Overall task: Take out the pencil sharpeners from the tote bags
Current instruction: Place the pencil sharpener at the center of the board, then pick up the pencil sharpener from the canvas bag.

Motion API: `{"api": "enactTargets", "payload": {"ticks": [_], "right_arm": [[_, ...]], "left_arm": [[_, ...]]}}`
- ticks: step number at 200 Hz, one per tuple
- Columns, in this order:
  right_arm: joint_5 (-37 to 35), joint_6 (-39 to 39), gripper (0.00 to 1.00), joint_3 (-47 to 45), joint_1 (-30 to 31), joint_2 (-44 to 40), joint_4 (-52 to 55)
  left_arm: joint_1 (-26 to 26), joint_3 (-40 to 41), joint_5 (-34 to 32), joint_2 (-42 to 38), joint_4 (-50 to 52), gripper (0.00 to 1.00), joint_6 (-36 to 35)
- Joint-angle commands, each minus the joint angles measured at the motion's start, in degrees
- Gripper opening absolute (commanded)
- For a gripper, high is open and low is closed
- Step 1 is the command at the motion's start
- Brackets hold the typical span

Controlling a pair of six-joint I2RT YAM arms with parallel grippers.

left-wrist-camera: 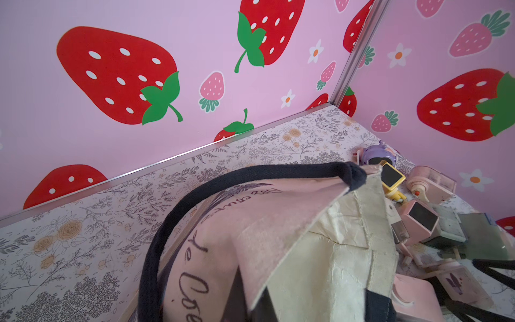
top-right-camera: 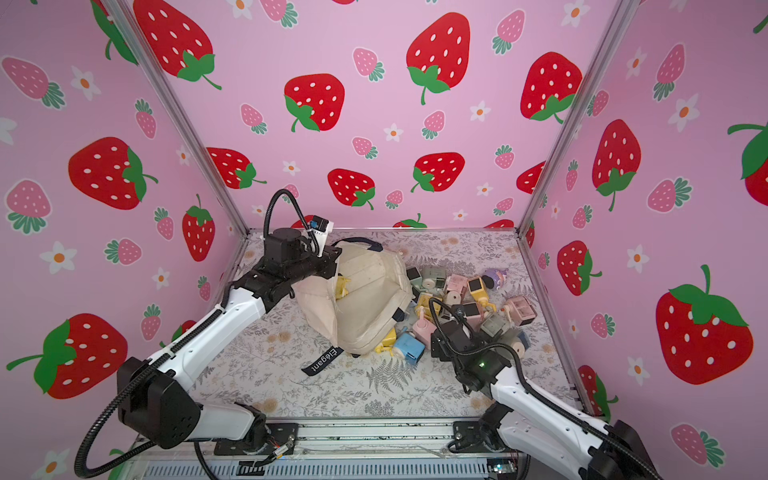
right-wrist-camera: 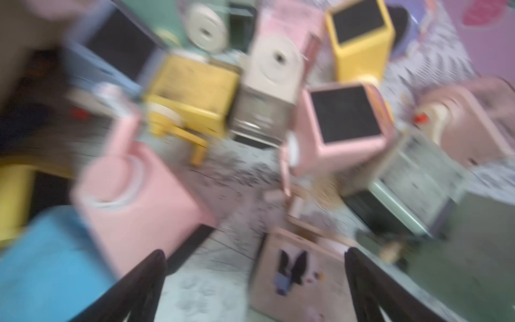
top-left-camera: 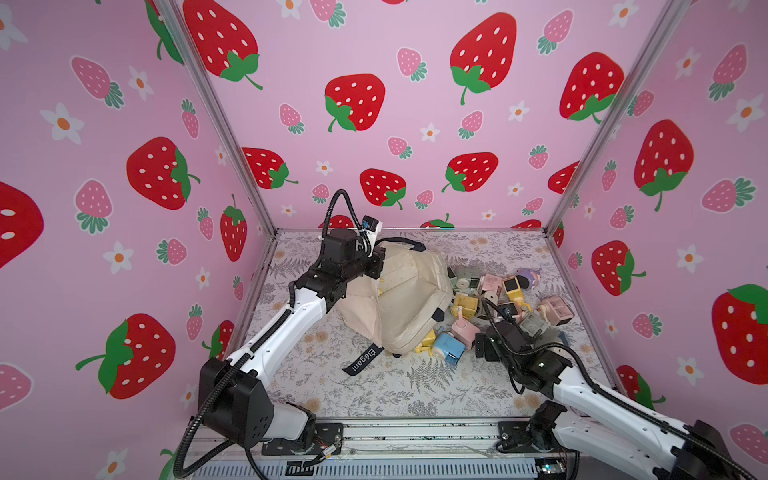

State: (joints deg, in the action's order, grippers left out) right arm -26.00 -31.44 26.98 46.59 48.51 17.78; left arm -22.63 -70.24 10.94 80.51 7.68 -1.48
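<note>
at its far rim, the left gripper point(top-left-camera: 374, 268) clamps the tote bag point(top-left-camera: 409, 307) tight, propping it up, likely to spill sharpeners point(top-left-camera: 492, 286); the right gripper point(right-wrist-camera: 255, 252) hangs empty, wide open.

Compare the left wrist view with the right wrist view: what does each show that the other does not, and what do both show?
Left wrist only: the navy handle and printed script on the tote. Right wrist only: a blue sharpener, though blurred. Both: the yellow sharpener and pink sharpener with dark windows.
</note>
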Motion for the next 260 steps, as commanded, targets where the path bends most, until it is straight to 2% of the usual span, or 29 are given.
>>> {"api": "enactTargets", "payload": {"ticks": [1, 14, 35, 67, 95, 125, 139, 159, 177, 194, 203, 236, 246, 260], "right_arm": [[16.6, 10.7, 0.99, 2.3, 2.3, -1.2, -15.4], [19.8, 14.1, 0.99, 5.3, 5.0, 3.2, -18.6], [20.8, 19.4, 1.00, 13.3, 8.8, 16.9, -20.3], [30.1, 19.6, 0.97, 22.4, 9.1, 37.6, -32.2], [29.6, 18.6, 0.98, 28.7, 8.7, 51.5, -39.9], [33.7, 20.8, 0.99, 39.6, 8.0, 65.0, -41.6], [38.7, 20.8, 0.99, 44.8, 7.6, 71.2, -43.1], [34.8, 18.0, 0.99, 50.3, 7.3, 77.0, -44.1], [29.0, 15.3, 0.99, 53.6, 6.7, 80.5, -46.5], [27.0, 12.4, 0.99, 55.7, 5.8, 83.4, -50.7], [28.2, 11.8, 0.99, 57.3, 5.6, 84.8, -52.7], [24.3, 10.7, 0.99, 66.9, 5.4, 90.9, -51.6], [25.6, 9.7, 0.99, 67.7, 5.2, 92.2, -55.5], [28.9, 9.1, 0.99, 69.6, 5.0, 92.8, -55.7]], "left_arm": [[-0.3, -2.8, 0.3, -1.5, 2.4, 0.00, -4.7], [-0.3, -3.4, 0.6, -1.4, 3.8, 0.00, -5.9], [-0.3, -3.9, 1.7, -1.3, 4.6, 0.00, -6.5], [-0.3, 0.9, 2.2, -2.4, 3.4, 0.00, -5.6], [-0.2, 4.4, -4.5, -4.3, 4.1, 0.00, -4.9], [-0.1, 8.0, -8.4, -7.0, 2.0, 0.00, -6.0], [0.0, 10.7, -8.5, -7.8, -2.3, 0.00, -7.2], [0.3, 13.8, -9.0, -8.4, -7.4, 0.00, -9.7], [1.8, 14.6, -5.8, -7.8, -8.2, 0.00, -10.6], [2.6, 14.5, -1.4, -7.5, -7.9, 0.00, -10.8], [2.8, 14.6, 1.0, -7.7, -7.9, 0.00, -10.9], [3.2, 16.2, 11.8, -9.3, -9.9, 0.00, -11.8], [3.3, 16.1, 14.0, -9.5, -9.4, 0.00, -12.0], [3.3, 16.3, 16.1, -9.5, -9.1, 0.00, -12.4]]}}
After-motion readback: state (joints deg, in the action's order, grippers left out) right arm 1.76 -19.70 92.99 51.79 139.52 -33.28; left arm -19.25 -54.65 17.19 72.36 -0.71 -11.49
